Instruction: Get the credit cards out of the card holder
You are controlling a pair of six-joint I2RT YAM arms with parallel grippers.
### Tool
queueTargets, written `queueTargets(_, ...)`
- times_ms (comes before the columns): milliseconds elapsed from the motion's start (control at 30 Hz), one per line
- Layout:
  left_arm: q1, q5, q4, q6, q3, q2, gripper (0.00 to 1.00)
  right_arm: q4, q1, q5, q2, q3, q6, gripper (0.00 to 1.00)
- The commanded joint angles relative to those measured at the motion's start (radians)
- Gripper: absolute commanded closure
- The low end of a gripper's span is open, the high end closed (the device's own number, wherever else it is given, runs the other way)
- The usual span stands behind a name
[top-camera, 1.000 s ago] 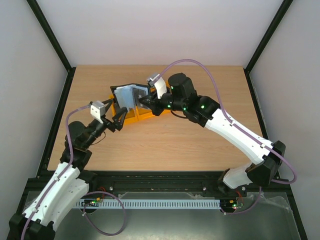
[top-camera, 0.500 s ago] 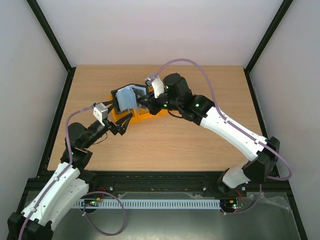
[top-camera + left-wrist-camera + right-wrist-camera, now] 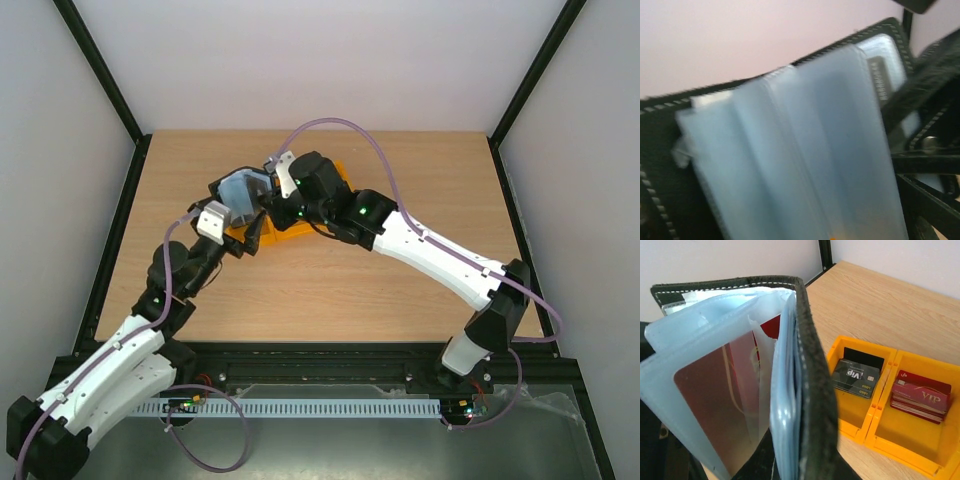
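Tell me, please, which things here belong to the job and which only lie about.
Job: card holder, red card in its clear sleeve, dark card stack, red card stack, yellow bins holding the stacks.
Lying about: wooden table, purple cable.

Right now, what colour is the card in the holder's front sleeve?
Dark red. The card shows best in the right wrist view.
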Motion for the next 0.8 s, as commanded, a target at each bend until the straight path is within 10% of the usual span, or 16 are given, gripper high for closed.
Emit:
queueTargets(0, 0.026, -0.145, 0.024, -0.028, 0.022, -0.010, 0.00, -0.005, 0.003, 0.016, -0.033, 0.018, -0.027, 0.98)
queueTargets(433, 0.201, 0.390, -0.042, -0.373, -0.011, -0.069, 0.00, -0.024, -0.022, -0.242, -0.192, -0.117, -0.286, 0.98)
queueTargets(767, 0.238, 0.708, -0.011, -0.324, -0.008, -0.110, 0.00, 0.029, -0.074, -0.489, -0.334, -0.238, -0.391, 0.98)
